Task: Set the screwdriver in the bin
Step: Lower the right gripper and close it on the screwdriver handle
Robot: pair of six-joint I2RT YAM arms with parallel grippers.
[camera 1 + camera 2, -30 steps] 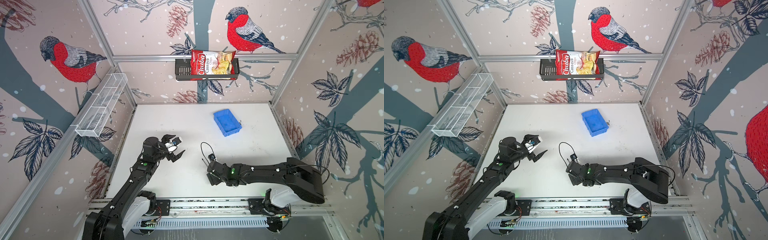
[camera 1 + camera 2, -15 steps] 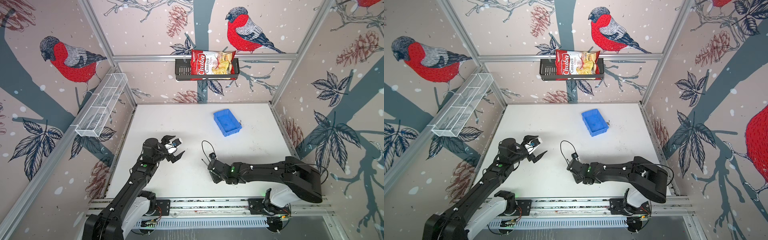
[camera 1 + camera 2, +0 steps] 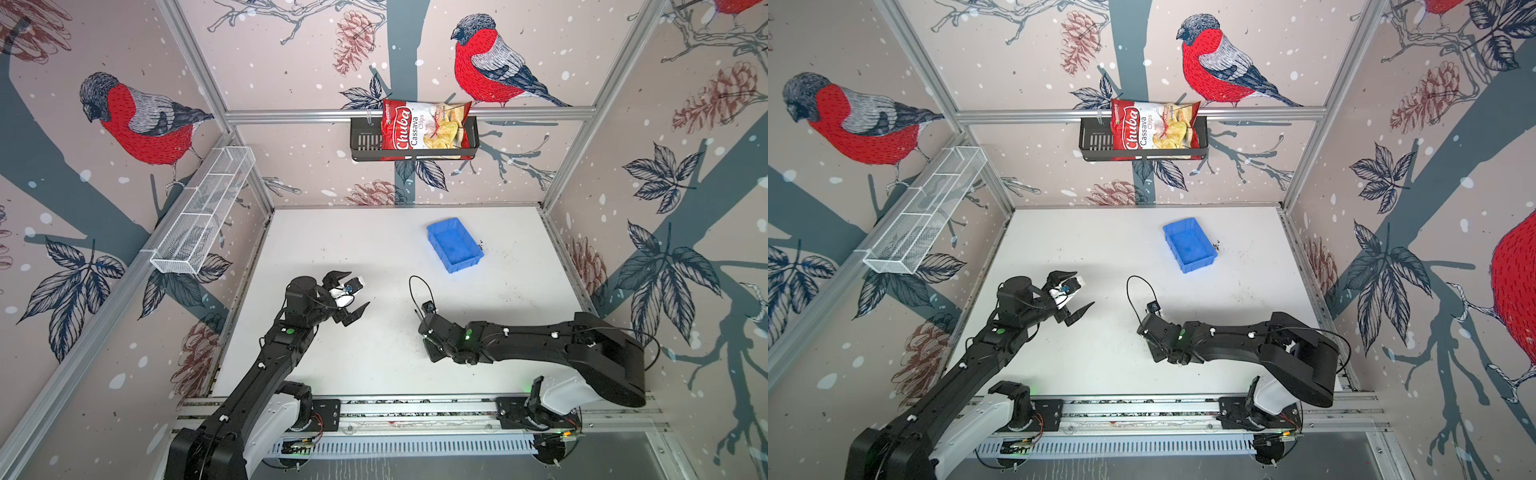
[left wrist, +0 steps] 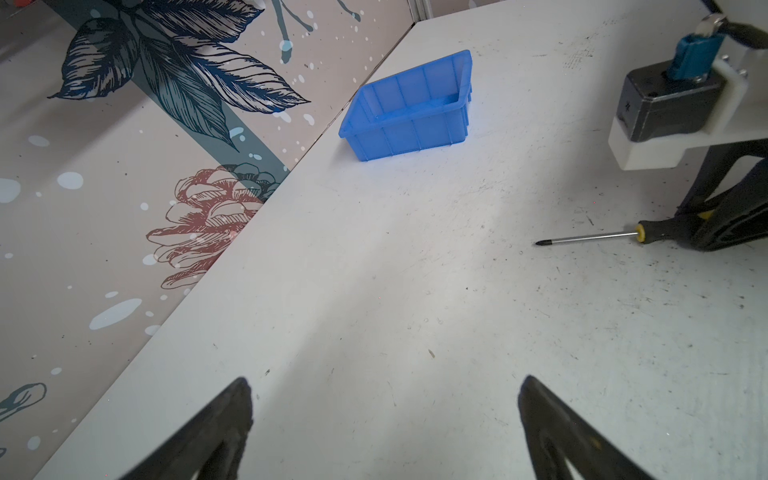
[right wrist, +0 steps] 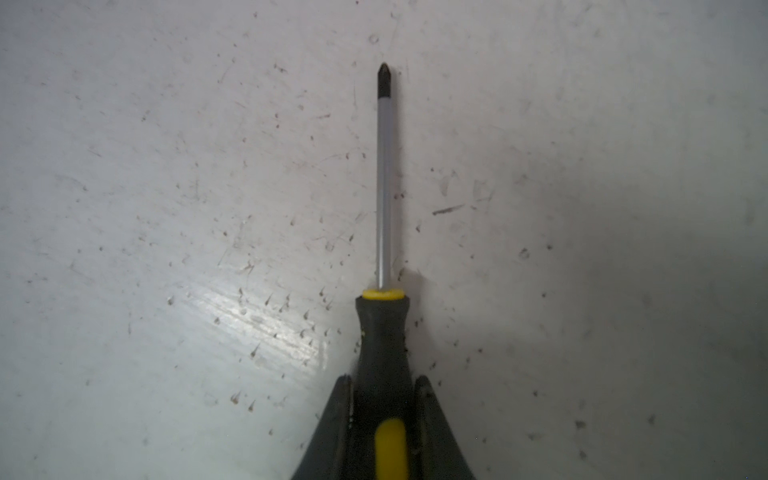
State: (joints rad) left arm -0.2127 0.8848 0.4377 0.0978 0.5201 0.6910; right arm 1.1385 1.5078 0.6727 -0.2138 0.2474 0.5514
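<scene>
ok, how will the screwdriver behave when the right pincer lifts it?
Probably stiff: the screwdriver has a straight metal shaft. Likely light, being slim. The right pincer is shut on the handle only, so the tip might sag or swivel; the rounded handle could roll if released on the table.

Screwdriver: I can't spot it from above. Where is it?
The screwdriver lies on the white table near its middle, handle clamped in the right pincer, in both wrist views; the blue bin sits apart, farther back.
</scene>
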